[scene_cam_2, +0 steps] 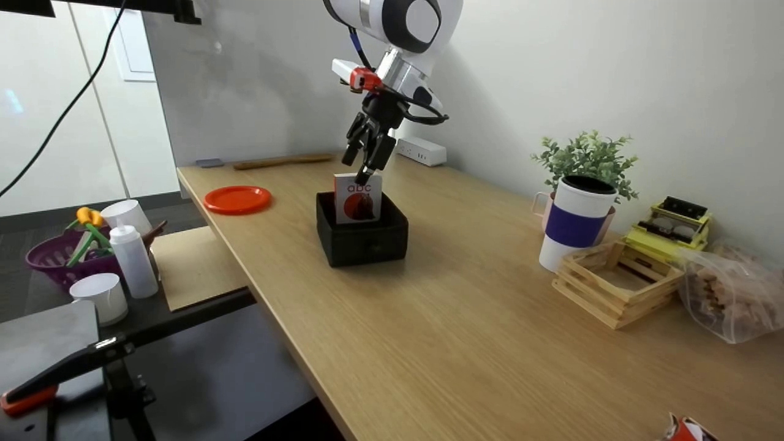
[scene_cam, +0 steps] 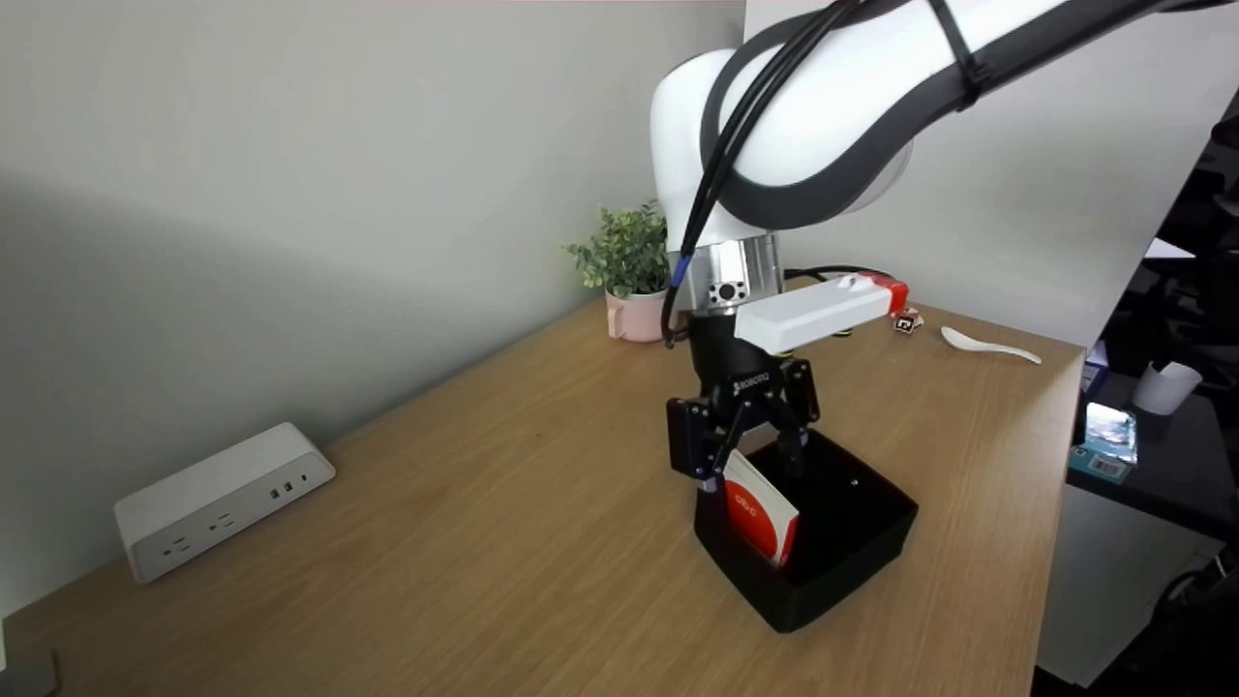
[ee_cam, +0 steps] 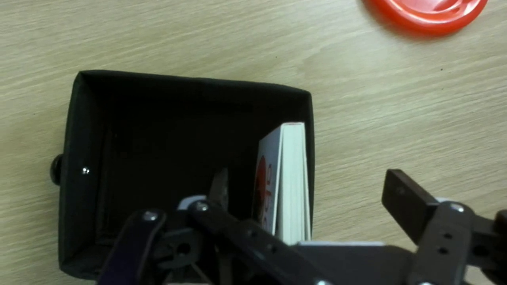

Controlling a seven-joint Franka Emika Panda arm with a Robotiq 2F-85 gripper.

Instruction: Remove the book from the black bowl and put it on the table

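Book (scene_cam_2: pixel 357 205) in bowl (scene_cam_2: pixel 361 246), jaws apart

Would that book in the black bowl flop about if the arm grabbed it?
Probably not: the book looks stiff, its pages forming a thick block. The smooth-looking cover might slip a little. Standing on a narrow edge in the bowl, it could tip if pushed.
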